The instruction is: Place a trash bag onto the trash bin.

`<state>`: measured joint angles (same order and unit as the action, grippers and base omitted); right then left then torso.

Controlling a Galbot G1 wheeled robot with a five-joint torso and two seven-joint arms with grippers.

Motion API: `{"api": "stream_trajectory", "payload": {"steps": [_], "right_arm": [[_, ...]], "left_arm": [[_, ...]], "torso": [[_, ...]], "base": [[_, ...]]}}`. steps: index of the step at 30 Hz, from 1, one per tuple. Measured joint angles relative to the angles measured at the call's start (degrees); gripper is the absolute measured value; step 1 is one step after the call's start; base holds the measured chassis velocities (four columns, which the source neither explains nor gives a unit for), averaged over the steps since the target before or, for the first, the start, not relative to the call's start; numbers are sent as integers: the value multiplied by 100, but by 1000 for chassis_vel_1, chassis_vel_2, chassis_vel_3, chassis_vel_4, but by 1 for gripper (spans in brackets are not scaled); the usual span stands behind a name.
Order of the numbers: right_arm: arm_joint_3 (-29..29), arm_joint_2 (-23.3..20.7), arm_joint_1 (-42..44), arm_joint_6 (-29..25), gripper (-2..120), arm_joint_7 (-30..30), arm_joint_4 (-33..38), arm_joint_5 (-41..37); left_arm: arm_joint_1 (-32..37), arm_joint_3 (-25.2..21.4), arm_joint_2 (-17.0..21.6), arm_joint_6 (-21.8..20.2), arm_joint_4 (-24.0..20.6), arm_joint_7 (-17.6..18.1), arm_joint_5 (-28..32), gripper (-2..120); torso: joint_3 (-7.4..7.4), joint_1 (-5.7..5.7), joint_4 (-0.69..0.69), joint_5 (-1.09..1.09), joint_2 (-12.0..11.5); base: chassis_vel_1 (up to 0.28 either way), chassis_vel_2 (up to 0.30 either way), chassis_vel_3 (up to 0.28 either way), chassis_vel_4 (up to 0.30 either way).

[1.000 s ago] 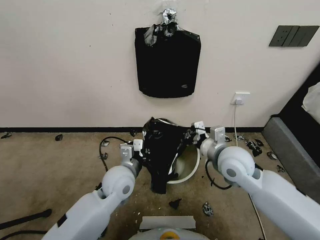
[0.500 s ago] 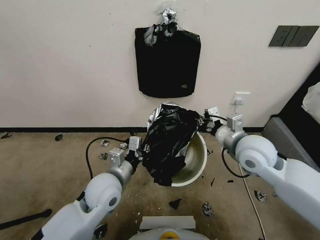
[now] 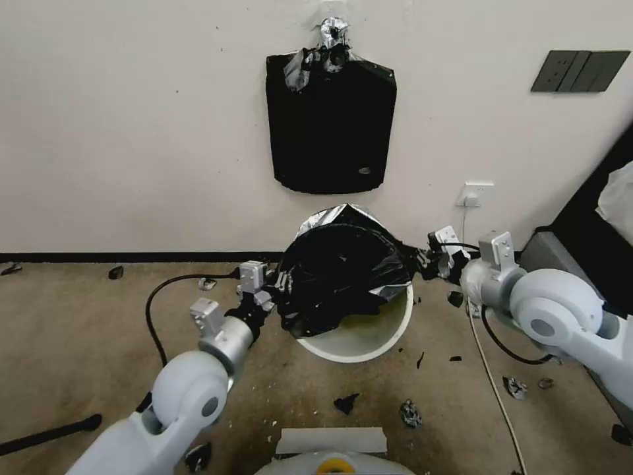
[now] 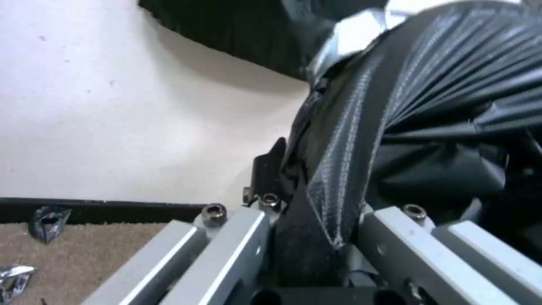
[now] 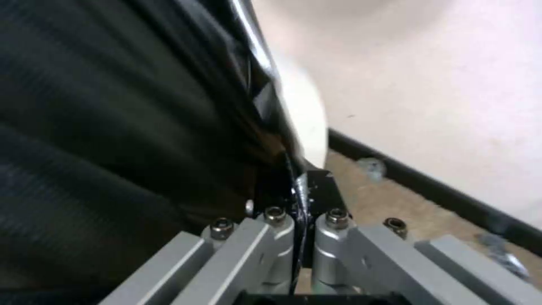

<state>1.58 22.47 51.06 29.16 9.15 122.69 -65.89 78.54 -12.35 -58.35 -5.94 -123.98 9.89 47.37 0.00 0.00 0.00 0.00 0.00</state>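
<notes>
The glossy black trash bag (image 3: 343, 270) is stretched open above the cream-white trash bin (image 3: 389, 333), covering its far and left part. The bin stands on the carpet by the wall, and its near inside and rim show. My left gripper (image 3: 280, 290) is shut on the bag's left edge, with a strip of bag (image 4: 338, 178) clamped between the fingers. My right gripper (image 3: 422, 257) is shut on the bag's right edge, where the thin film (image 5: 296, 203) runs between the closed fingers beside the bin's rim (image 5: 308, 123).
A flat black bag pack (image 3: 331, 122) hangs on the wall above the bin. Small black scraps (image 3: 346, 402) litter the carpet. A wall socket (image 3: 475, 194) with a cable is at the right, next to grey furniture (image 3: 560, 257). My own base (image 3: 333, 455) is at the bottom.
The grippers moved apart and the left one rose, the right arm swinging right, the left drawing left. The bag went from a hanging bunch to a spread opening over the bin.
</notes>
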Motion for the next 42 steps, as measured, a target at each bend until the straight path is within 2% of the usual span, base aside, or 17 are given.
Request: {"api": "stream_trajectory", "payload": {"steps": [4,13,16,18,20,24,27,28,30,31,32,34,36,39,40,42], "right_arm": [[-1,126,150,-178,0,-321,-185,72],[98,594,194,-624,0,-176,-217,97],[-15,785,368,-832,17,94,-142,-70],[-70,793,417,-836,21,118,-119,-135],[-287,776,639,-830,32,152,-47,-418],[-533,763,860,-831,40,154,12,-555],[-905,768,1205,-970,56,83,130,-645],[-905,768,1205,-970,56,83,130,-645],[-1089,797,1345,-1093,67,27,288,-666],[-1089,797,1345,-1093,67,27,288,-666],[-1120,802,1358,-1110,74,17,348,-673],[-1132,807,1361,-1113,77,18,371,-674],[-1195,852,1414,-1138,89,88,420,-542],[-1354,899,1570,-1171,95,99,483,-382],[-1635,945,1904,-1237,99,6,605,8],[-1816,955,2135,-1282,100,-119,717,264]], "left_arm": [[151,-251,-11,28,-70,19,92,4],[224,-293,60,-131,-144,85,79,4],[237,-321,52,-397,-179,286,85,4],[237,-341,51,-484,-186,342,106,4],[235,-403,53,-670,-190,502,210,4],[226,-447,64,-779,-189,602,285,3],[221,-484,104,-876,-141,701,306,3],[221,-484,104,-876,-141,701,306,3],[205,-489,137,-927,-84,724,307,3],[205,-489,137,-927,-84,724,307,3],[199,-491,151,-949,-61,729,308,3],[193,-491,156,-959,-49,731,313,3],[164,-494,161,-1036,-25,782,322,3],[154,-527,168,-1089,-5,830,369,3],[147,-594,188,-1161,6,892,467,3],[145,-621,203,-1198,7,902,517,3]], "torso": [[0,0,0,0,0],[0,0,0,-1,0],[0,0,0,0,0],[0,0,0,-2,0],[0,0,0,-1,0],[0,0,0,-1,0],[0,0,-1,0,0],[0,0,-1,0,0],[0,0,-1,0,0],[0,0,-1,0,0],[0,0,-1,-1,0],[0,0,0,-1,0],[0,0,0,-1,0],[0,0,1,0,0],[0,0,0,1,0],[0,0,0,0,0]], "base": [[0,0,0,0],[0,0,0,0],[0,0,0,0],[0,0,0,0],[0,0,0,0],[0,0,0,0],[0,0,0,0],[0,0,0,0],[0,0,0,0],[0,0,0,0],[0,0,0,0],[0,0,0,0],[0,0,0,0],[0,0,0,0],[0,0,0,0],[0,0,0,0]]}}
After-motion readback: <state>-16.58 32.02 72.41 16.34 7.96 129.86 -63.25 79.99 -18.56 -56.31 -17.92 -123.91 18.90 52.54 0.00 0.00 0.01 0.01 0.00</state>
